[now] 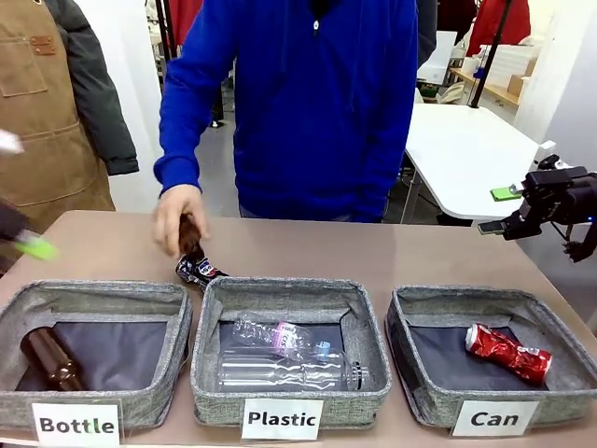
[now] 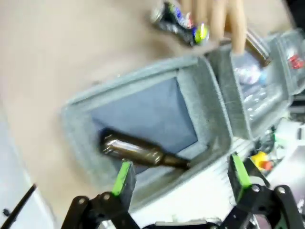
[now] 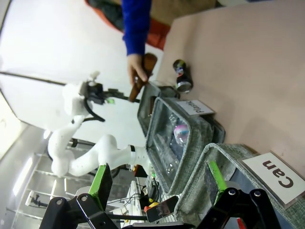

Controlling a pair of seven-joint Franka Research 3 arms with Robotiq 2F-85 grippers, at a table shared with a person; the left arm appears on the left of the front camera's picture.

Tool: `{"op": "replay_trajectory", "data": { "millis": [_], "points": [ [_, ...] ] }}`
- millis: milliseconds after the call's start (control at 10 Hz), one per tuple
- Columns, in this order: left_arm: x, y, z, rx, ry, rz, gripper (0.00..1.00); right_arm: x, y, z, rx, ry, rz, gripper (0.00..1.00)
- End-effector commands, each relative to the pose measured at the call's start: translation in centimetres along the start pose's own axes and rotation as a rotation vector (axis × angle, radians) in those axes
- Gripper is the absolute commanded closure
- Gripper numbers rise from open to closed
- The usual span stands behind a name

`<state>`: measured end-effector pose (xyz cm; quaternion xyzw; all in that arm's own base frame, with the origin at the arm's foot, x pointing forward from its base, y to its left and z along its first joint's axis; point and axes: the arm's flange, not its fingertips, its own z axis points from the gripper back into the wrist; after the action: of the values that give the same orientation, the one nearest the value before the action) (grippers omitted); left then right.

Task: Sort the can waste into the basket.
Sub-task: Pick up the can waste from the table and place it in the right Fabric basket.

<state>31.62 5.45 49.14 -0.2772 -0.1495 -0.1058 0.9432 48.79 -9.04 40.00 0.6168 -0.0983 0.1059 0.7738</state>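
A red crushed can [image 1: 508, 353] lies inside the grey basket [image 1: 408, 359] with the "Can" card at the front right. A black crushed can [image 1: 199, 271] lies on the table behind the "Plastic" basket, under the person's hand; it also appears as the black can [image 2: 178, 21] and the black can [image 3: 182, 78]. My right gripper [image 1: 499, 210] hovers open and empty at the table's far right, behind the Can basket [image 3: 200, 167]. My left gripper [image 2: 181, 174] is open and empty over the "Bottle" basket [image 2: 76, 129], blurred at the left edge as the left gripper [image 1: 26, 241].
The person's hand [image 1: 177, 217] holds a brown bottle [image 1: 190, 238] tipped over above the black can. Another brown bottle [image 1: 51, 359] lies in the Bottle basket. Clear plastic bottles [image 1: 280, 359] fill the Plastic basket [image 1: 210, 373]. An apron and a jacket hang at the far left.
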Motion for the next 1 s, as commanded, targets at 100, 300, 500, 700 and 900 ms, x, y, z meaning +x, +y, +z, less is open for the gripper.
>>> {"op": "replay_trajectory", "data": {
  "millis": [100, 300, 500, 700, 900],
  "points": [
    [-0.6, 7.4, 8.3, -0.110, -0.103, 0.121, 0.00, -0.2, 0.4, 0.1, -0.004, 0.008, 0.004, 0.00],
    [-1.4, 10.7, 10.3, -0.179, -0.131, 0.159, 0.00, -0.2, 0.4, 0.1, -0.004, 0.008, 0.004, 0.00],
    [-1.1, 11.9, 9.8, -0.215, -0.138, 0.181, 0.00, -0.2, 0.4, 0.1, -0.004, 0.008, 0.004, 0.00],
    [-1.1, 12.1, 9.6, -0.220, -0.140, 0.181, 0.00, -0.2, 0.4, 0.1, -0.004, 0.008, 0.004, 0.00],
    [-0.9, 12.0, 9.7, -0.213, -0.148, 0.180, 0.00, -0.2, 0.4, 0.1, -0.004, 0.008, 0.004, 0.00]
  ]
}}
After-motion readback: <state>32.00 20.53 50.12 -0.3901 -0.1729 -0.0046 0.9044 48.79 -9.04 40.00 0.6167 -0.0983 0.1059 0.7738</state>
